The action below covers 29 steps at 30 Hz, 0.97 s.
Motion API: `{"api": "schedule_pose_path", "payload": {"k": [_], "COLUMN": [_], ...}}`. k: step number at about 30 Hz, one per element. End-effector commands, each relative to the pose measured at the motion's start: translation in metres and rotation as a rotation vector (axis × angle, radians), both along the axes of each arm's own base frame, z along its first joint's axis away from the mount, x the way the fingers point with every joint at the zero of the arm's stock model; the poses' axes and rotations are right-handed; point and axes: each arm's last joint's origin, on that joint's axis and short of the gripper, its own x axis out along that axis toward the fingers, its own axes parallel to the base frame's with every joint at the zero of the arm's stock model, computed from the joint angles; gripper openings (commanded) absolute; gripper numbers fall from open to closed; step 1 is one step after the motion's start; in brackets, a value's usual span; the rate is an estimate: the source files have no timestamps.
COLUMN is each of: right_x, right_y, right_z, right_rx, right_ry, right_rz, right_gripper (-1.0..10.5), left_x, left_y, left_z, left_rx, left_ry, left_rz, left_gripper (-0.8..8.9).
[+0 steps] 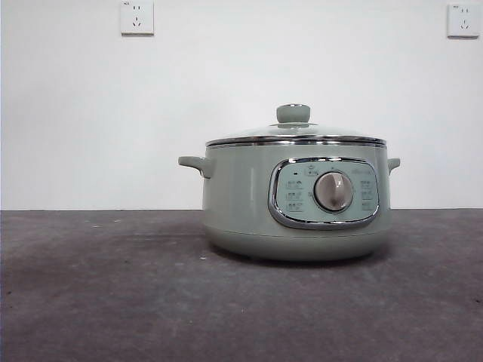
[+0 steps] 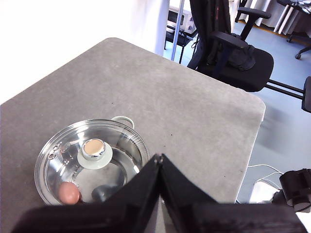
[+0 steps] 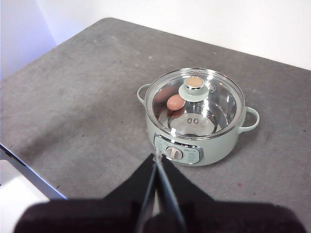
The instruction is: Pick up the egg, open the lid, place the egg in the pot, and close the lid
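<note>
The sage-green pot [image 1: 296, 197] stands on the grey table with its silver dial [image 1: 333, 191] facing the front view. The glass lid [image 1: 294, 134] sits closed on it, green knob [image 1: 293, 113] on top. The reddish-brown egg [image 3: 175, 102] lies inside the pot under the lid; it also shows in the left wrist view [image 2: 69, 192]. My left gripper [image 2: 159, 158] is shut and empty, high above the table beside the pot [image 2: 92, 162]. My right gripper [image 3: 156, 156] is shut and empty, high above the table in front of the pot [image 3: 194, 124]. Neither gripper shows in the front view.
The grey table [image 1: 106, 294] stands against a white wall with two power sockets [image 1: 136, 16]. Past the table's far edge in the left wrist view stands a black office chair [image 2: 233, 53]. A table edge runs close by in the right wrist view [image 3: 29, 170].
</note>
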Motion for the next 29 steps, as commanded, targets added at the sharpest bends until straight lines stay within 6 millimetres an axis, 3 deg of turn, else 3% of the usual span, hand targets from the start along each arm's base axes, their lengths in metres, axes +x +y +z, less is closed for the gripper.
{"api": "schedule_pose_path", "payload": {"k": [1, 21, 25, 29], "right_x": [0.003, 0.038, 0.050, 0.064], "right_y": [0.001, 0.019, 0.025, 0.031], "right_z": [-0.004, -0.007, -0.010, -0.013], "right_rx": [-0.021, -0.069, -0.085, -0.103], "right_ry": [0.032, 0.126, 0.159, 0.195], "right_rz": [-0.001, -0.002, -0.002, -0.002], "right_gripper": [0.0, 0.0, 0.0, 0.0], "left_x": [0.000, 0.001, 0.007, -0.002], "left_y": [-0.001, 0.004, 0.026, 0.052], "left_z": [0.000, 0.001, 0.004, 0.013], "left_rx": [-0.007, -0.005, 0.011, 0.016], "left_ry": [0.009, -0.001, -0.039, -0.110], "left_rz": [-0.002, 0.025, 0.144, 0.227], "left_gripper": [-0.04, -0.04, -0.04, -0.04]}}
